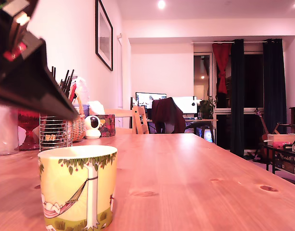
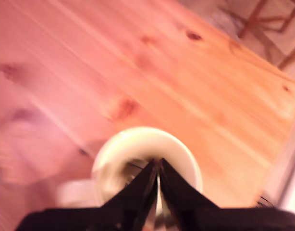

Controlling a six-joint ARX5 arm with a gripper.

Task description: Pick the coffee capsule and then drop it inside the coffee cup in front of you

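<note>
Hovering over coffee cup (image 2: 146, 159) — gripper (image 2: 158, 169) fingers nearly together — grasp unclear.

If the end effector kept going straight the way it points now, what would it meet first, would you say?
Most likely the open mouth of the coffee cup: in the wrist view the end effector points at it with tips nearly together. Motion blur leaves depth unclear.

The coffee cup (image 1: 78, 186) is yellow with a pale rim, printed with a white tree trunk, green leaves and a pink-striped hammock (all under rosy light). The knotty pine table (image 1: 195, 178) glows orange-pink; the gripper (image 2: 157, 185) is black.
</note>
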